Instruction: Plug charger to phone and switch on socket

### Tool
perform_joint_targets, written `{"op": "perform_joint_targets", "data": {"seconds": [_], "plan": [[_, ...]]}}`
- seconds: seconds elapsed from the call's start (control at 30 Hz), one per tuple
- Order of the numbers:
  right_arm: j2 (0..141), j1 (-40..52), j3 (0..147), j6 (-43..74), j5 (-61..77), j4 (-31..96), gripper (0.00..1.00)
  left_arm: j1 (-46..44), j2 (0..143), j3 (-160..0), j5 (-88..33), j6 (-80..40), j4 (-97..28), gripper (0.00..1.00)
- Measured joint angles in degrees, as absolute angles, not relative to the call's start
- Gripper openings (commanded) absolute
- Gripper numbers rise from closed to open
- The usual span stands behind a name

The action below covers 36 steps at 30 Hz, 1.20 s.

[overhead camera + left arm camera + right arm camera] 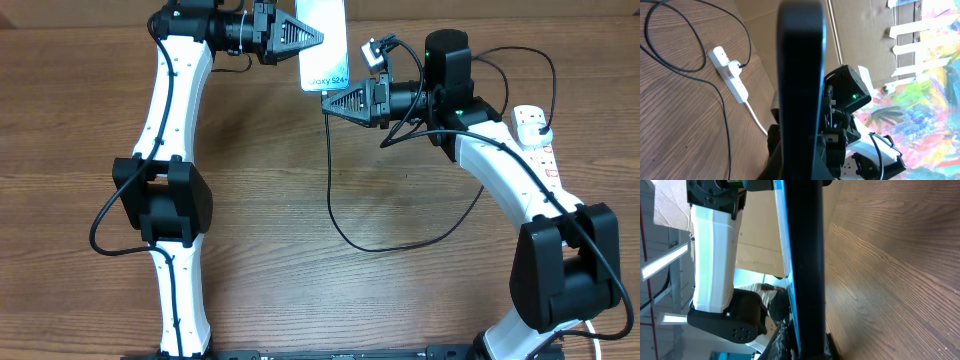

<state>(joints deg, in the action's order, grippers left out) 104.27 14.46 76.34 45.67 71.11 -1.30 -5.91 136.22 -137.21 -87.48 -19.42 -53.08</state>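
1. My left gripper (318,38) is clenched on the phone (328,40), held up at the table's (300,280) far edge.
2. My right gripper (328,100) is clenched, apparently on the charger (329,170) tip, just below the phone. I judge it not yet inserted.
3. The plug sits in the socket (540,150); I can't read the switch.
4. Cable loops across mid-table, with open wood around it.
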Motion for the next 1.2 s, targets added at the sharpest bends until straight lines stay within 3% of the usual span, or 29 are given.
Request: {"op": "perform_joint_targets", "data": {"seconds": [1.2], "plan": [[104.27, 14.72, 76.34, 46.48, 68.10, -2.42, 0.04, -4.71, 136.22, -137.21, -86.98, -19.79, -52.95, 0.04]]}}
